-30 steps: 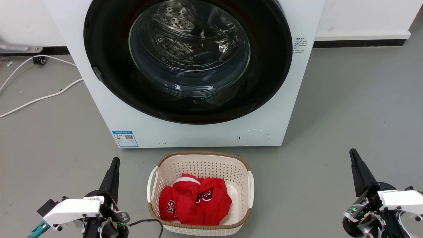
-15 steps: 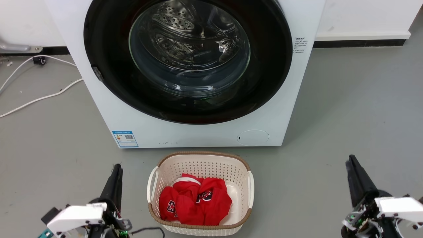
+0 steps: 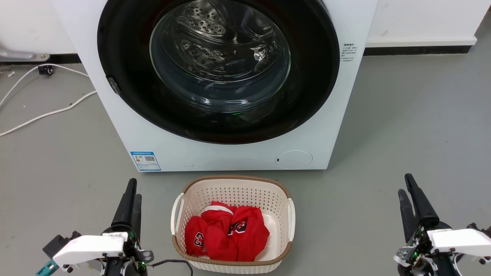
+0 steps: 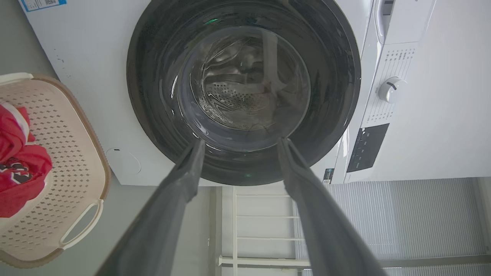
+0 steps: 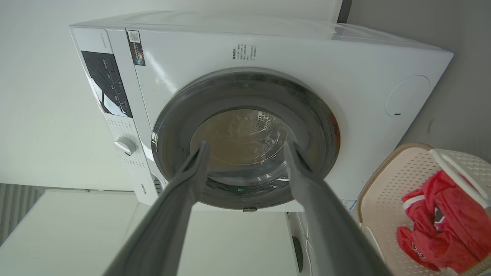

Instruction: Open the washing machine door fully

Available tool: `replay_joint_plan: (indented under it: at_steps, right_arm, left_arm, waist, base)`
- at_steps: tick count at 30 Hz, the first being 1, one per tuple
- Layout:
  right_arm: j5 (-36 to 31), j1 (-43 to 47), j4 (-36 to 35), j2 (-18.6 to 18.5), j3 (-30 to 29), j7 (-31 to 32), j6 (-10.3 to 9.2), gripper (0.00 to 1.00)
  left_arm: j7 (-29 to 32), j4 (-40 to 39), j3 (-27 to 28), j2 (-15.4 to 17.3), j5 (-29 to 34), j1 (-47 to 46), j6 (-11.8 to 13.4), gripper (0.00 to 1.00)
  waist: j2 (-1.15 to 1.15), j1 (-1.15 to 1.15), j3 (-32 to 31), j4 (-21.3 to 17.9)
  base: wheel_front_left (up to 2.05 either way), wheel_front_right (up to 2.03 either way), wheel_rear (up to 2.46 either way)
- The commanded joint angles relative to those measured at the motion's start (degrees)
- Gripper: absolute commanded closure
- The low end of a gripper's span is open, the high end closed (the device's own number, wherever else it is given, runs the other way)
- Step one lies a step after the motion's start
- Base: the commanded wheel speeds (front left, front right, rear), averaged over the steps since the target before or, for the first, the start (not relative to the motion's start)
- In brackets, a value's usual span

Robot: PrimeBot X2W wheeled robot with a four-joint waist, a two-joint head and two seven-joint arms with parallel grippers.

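The washing machine door is a big glossy black disc with a clear glass bowl in its centre. It lies shut, flush with the white machine front. Both wrist views face the door from a distance. My left gripper hovers well above the floor, left of the basket, open and holding nothing. My right gripper is well above the floor at the right, also open and holding nothing. The left gripper and the right gripper each show their two fingers well apart.
A cream laundry basket holding red clothes stands on the grey floor right in front of the machine. White cables trail over the floor at the left. A small round white flap sits low on the machine front.
Both grippers dipped half a second ago and have come back up. Their fingers, together before, now stand apart. The door has not moved.
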Motion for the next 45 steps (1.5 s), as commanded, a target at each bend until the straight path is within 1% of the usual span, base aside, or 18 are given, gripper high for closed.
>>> replay_joint_plan:
  at_steps: [1,14,28,35,45]
  right_arm:
    - [-1.6,-0.6,-1.6,-0.1,0.2,-0.4,0.0,0.0]
    - [-21.0,0.3,-6.7,0.0,0.5,-3.5,0.01,0.0]
    - [-42.6,1.5,-9.4,0.1,1.3,-6.3,0.01,0.0]
    - [-50.7,2.0,-10.8,0.1,1.2,-6.3,0.01,0.0]
    - [-59.8,2.4,-12.4,0.2,1.8,-5.7,0.01,0.0]
  left_arm:
    - [-0.5,-1.7,0.1,0.3,1.2,-0.9,0.0,0.0]
    - [-3.6,-7.2,0.4,0.2,16.4,-1.1,-0.1,0.0]
    - [-6.4,-10.2,0.0,0.2,34.4,-0.2,-0.1,0.0]
    - [-7.7,-10.7,-0.4,0.3,42.9,0.2,-0.1,0.0]
    - [-9.4,-11.1,-1.1,0.4,52.8,0.7,-0.1,0.0]
  waist:
    - [0.0,0.0,0.0,0.0]
    - [0.0,0.0,0.0,0.2]
    - [0.0,0.0,-0.1,0.1]
    - [0.0,0.0,-0.2,0.1]
    - [0.0,0.0,-0.3,0.1]
  base:
    - [0.0,0.0,0.0]
    - [0.0,0.0,0.0]
    - [0.0,0.0,0.0]
    - [0.0,0.0,0.0]
    - [0.0,0.0,0.0]
